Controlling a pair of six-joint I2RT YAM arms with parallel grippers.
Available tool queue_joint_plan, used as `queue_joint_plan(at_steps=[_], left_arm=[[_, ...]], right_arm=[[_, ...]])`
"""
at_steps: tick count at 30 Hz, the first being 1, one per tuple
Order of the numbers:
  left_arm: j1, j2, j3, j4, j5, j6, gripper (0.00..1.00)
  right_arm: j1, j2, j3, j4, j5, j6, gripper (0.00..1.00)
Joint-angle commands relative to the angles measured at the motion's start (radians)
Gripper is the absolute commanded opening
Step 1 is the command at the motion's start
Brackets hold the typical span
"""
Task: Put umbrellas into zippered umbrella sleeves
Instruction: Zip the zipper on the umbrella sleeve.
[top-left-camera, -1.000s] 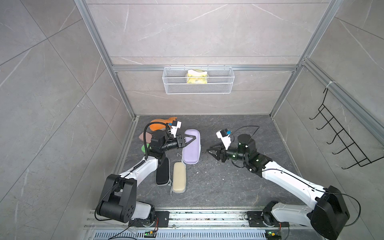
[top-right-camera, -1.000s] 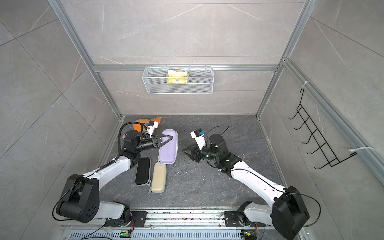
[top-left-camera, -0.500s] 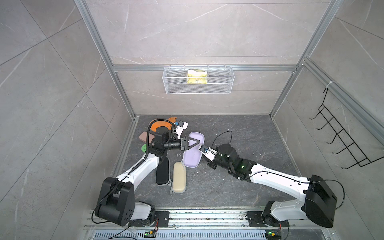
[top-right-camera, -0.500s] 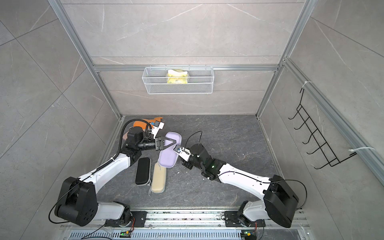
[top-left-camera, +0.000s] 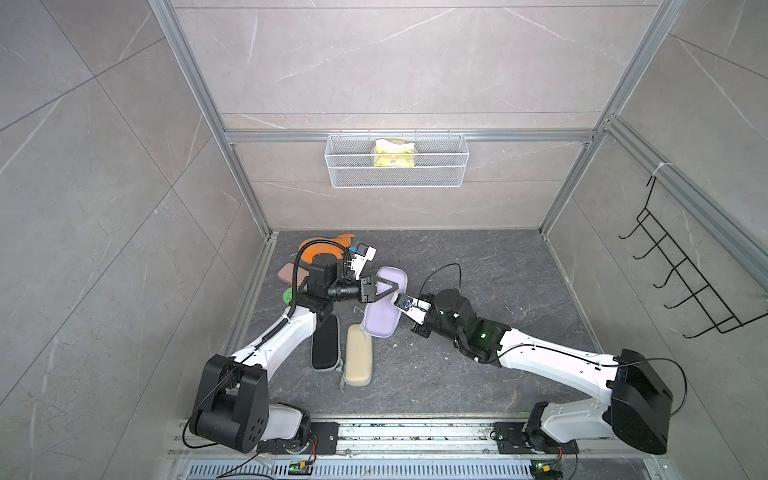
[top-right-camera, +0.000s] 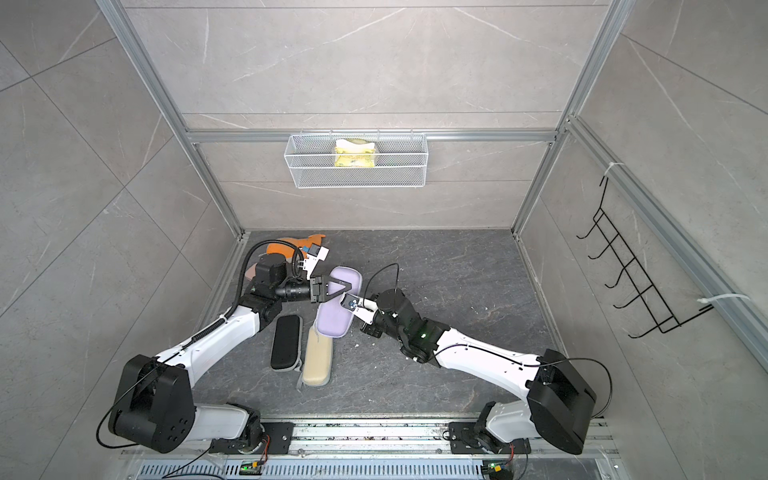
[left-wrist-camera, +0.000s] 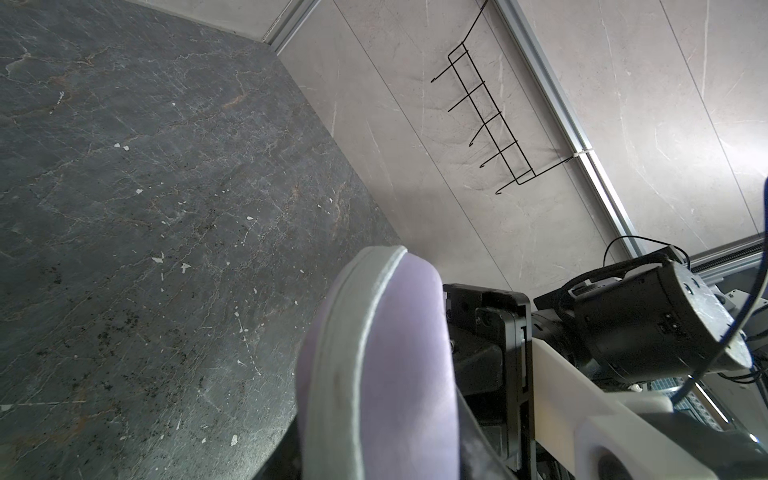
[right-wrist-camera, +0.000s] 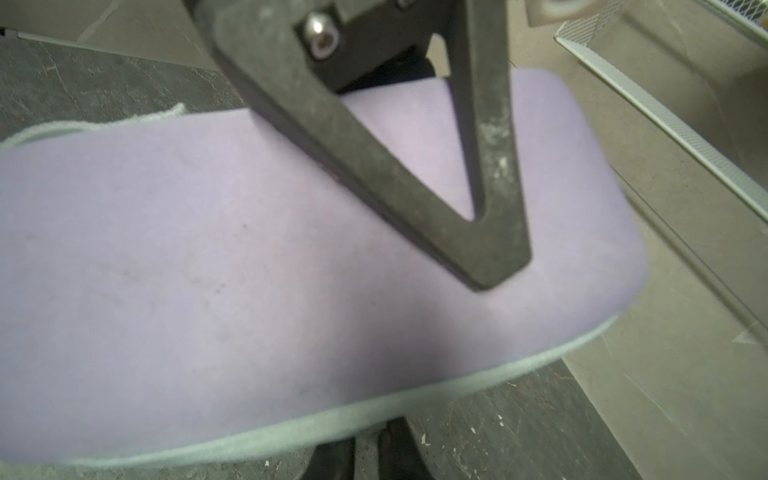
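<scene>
One lavender sleeve (top-left-camera: 382, 320) — left gripper (top-left-camera: 395, 292) clamps it; right gripper (top-left-camera: 411, 327) mostly hidden — state unclear.

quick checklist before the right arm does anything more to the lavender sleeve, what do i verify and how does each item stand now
1. Left gripper clamped on the lavender sleeve: ok, one jaw lies flat across its top.
2. Right gripper at the sleeve's grey zip edge: ok, it sits right at that edge.
3. Right gripper has hold of a zip pull: cannot tell, no pull is visible.
4. Sleeve open for loading: not ok, the zip edging looks closed in both wrist views.
5. Umbrella ready to load: not ok, none in view.
</scene>
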Motion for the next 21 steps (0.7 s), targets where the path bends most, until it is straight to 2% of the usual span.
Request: queue_joint_plan(at_steps=[1, 4, 17, 21], left_arm=[[-0.007, -0.030, 0.052, 0.013, 0.031, 0.029, 0.01], [-0.006, -0.038, 0.055, 0.005, 0.025, 0.037, 0.01], [0.040, -0.069, 0.057, 0.009, -0.020, 0.030, 0.00], [0.067, -0.078, 0.058, 0.046, -0.025, 0.007, 0.00]], right_arm=[[0.017, 0.014, 0.044, 0.063, 0.000, -0.023, 0.08], [0.021, 0.012, 0.044, 0.064, 0.009, -0.029, 0.00], [0.039, -0.018, -0.025, 0.022, 0.036, -0.060, 0.00], [0.071, -0.028, -0.041, -0.027, 0.028, -0.118, 0.00]])
